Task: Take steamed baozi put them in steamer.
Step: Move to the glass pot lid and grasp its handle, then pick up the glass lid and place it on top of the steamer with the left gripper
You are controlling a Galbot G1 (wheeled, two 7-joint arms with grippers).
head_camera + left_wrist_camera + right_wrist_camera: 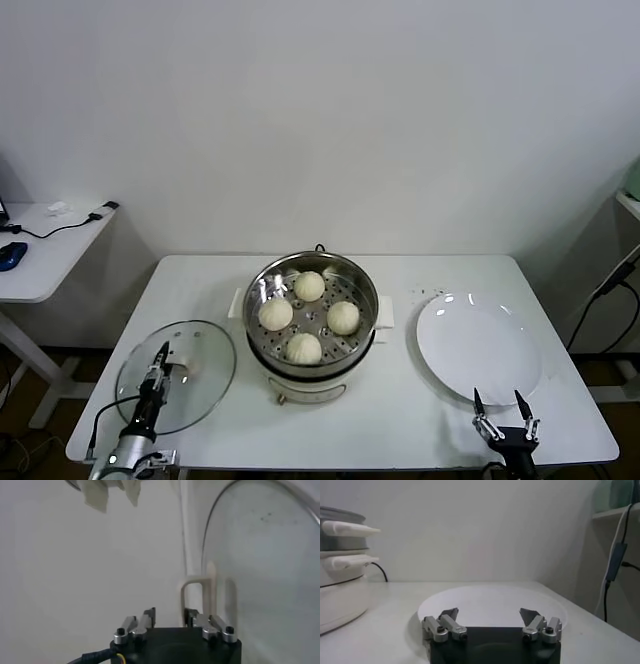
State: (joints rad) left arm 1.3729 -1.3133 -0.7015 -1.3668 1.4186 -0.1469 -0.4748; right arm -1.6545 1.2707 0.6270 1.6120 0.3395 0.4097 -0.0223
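Observation:
Several cream-white baozi lie in the steamer (366, 287), a shiny steel basket on a white cooker base at the table's middle: one at the back (309, 286), one left (276, 314), one right (343, 317), one in front (304, 348). My right gripper (497, 402) is open and empty at the table's front right, at the near edge of the white plate (480, 345). It also shows in the right wrist view (489, 614), with the steamer's side (340, 580) off to one side. My left gripper (161, 352) hovers over the glass lid's middle, jaws slightly apart and empty (170, 616).
The round glass lid (200, 370) lies flat at the front left, its handle (206, 587) between my left fingers. The white plate (490, 602) holds nothing. A side desk with cables (40, 240) stands at far left.

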